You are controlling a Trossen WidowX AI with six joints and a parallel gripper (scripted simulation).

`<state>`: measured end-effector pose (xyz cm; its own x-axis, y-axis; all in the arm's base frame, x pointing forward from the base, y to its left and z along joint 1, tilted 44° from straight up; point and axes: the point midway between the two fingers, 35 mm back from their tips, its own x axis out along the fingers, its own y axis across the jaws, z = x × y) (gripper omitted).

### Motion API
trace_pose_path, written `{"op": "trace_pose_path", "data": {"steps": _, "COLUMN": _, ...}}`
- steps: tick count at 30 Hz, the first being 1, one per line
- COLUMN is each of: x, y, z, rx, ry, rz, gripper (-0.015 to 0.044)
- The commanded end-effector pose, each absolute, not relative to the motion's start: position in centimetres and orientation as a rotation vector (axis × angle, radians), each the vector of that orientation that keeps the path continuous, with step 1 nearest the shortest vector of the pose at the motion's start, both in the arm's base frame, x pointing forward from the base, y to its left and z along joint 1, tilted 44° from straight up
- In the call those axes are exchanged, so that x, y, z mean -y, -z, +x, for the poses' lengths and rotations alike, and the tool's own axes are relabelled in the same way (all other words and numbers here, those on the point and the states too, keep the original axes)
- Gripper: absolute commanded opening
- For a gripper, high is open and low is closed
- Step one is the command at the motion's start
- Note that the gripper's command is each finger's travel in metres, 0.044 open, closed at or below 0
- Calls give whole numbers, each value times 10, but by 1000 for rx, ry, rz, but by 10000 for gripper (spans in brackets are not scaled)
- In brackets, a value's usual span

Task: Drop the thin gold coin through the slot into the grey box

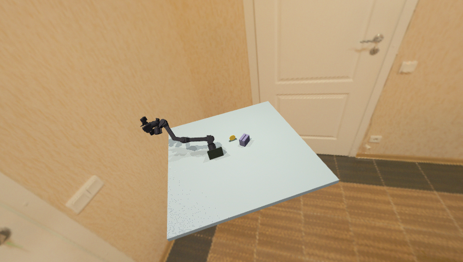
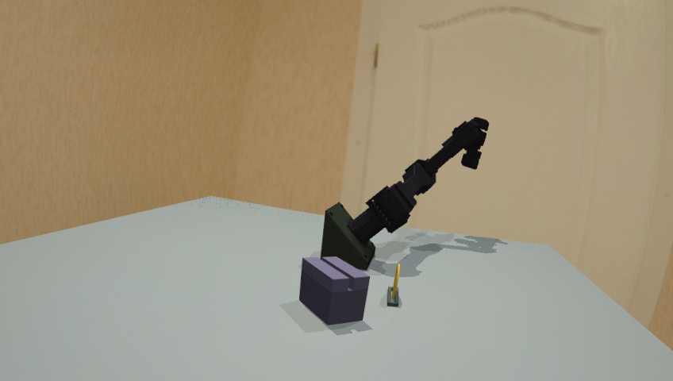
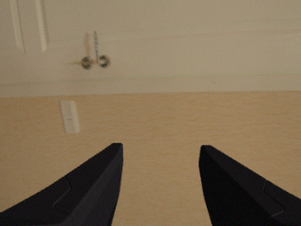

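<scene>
The gold coin [image 1: 232, 137] [image 2: 396, 277] stands on edge in the small dark-green holder [image 1: 230, 141] [image 2: 393, 304], leaning slightly in the exterior view. The closed box [image 1: 242, 142] [image 2: 315, 292] looks purple-grey and stands beside the holder, with a narrow slot running along its lid. My gripper [image 3: 161, 153] is partly open, with nothing between its fingers. It is raised far from the coin and box, on the other side of the arm base, and the wrist view shows only wall and door behind the fingers.
The arm base [image 1: 215, 153] [image 2: 337, 238] stands on the pale table [image 1: 260, 182] [image 2: 141, 292], near the holder and box. The arm [image 1: 198, 139] [image 2: 391, 205] reaches away from them toward the table's far-left edge in the top view.
</scene>
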<state>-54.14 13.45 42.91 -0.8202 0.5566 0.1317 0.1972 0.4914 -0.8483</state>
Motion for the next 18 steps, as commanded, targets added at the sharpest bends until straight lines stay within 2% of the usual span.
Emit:
{"op": "trace_pose_path", "data": {"steps": 1, "x": -141, "y": -487, "z": -505, "rx": 2237, "ry": -1157, "rz": -539, "gripper": 161}}
{"op": "trace_pose_path", "data": {"steps": 10, "x": -141, "y": -605, "z": -395, "rx": 1942, "ry": -941, "rz": -345, "gripper": 161}}
{"op": "trace_pose_path", "data": {"steps": 18, "x": -129, "y": -675, "z": -275, "rx": 1666, "ry": -753, "rz": -242, "gripper": 161}}
